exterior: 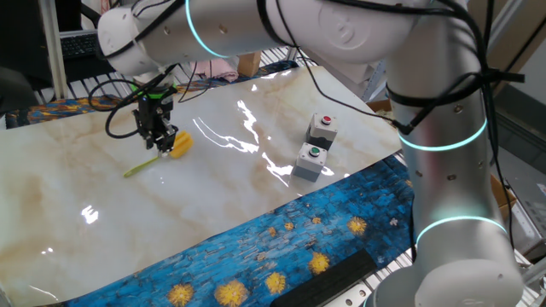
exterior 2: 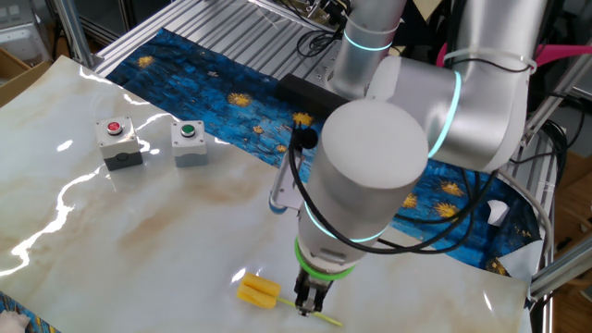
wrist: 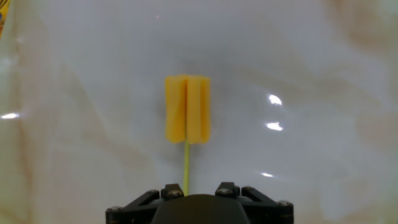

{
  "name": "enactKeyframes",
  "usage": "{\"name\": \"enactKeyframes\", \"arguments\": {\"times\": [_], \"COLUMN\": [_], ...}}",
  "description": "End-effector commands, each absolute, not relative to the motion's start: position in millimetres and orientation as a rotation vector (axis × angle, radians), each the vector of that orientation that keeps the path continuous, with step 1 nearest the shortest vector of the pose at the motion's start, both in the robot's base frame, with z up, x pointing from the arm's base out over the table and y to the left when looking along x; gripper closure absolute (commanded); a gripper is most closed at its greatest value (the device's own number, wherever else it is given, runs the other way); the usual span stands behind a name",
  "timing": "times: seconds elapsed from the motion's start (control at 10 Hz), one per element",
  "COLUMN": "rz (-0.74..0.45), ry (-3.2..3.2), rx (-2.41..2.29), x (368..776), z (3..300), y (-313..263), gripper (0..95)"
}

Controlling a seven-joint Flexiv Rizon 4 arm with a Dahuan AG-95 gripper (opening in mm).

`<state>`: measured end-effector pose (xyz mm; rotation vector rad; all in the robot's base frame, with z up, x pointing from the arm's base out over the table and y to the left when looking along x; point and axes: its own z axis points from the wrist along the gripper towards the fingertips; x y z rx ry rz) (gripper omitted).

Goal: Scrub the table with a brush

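The brush point(exterior: 177, 144) lies on the glossy cream marble table point(exterior: 222, 200), with its yellow bristle head to the right and its thin yellow-green handle running down-left. My gripper point(exterior: 160, 136) points straight down at the handle just behind the head, its fingers partly open above the stick. In the other fixed view the gripper point(exterior 2: 309, 303) hovers over the handle right of the yellow head point(exterior 2: 257, 292). In the hand view the brush point(wrist: 188, 109) stands ahead on the table point(wrist: 311, 68) and its handle runs in under the gripper point(wrist: 198, 194); the fingertips are hidden.
Two grey button boxes stand on the table, one with a red button point(exterior: 322, 128) and one with a green button point(exterior: 311, 160). A blue cloth with yellow flowers point(exterior: 281, 247) edges the tabletop. The arm's large body point(exterior 2: 370, 176) hangs over the near table edge.
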<state>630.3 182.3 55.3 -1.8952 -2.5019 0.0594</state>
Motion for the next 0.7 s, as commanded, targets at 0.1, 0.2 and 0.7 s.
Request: {"name": "enactKeyframes", "arguments": {"times": [0.1,0.2,0.7], "rz": [0.048,0.036,0.045], "ry": [-2.515,-2.516,-2.531], "rx": [-1.889,-1.88,-1.878], "x": [629.4,630.1,630.2], "z": [50.4,50.3,50.4], "y": [181.6,180.8,180.9], "gripper": [57.0,57.0,76.0]}}
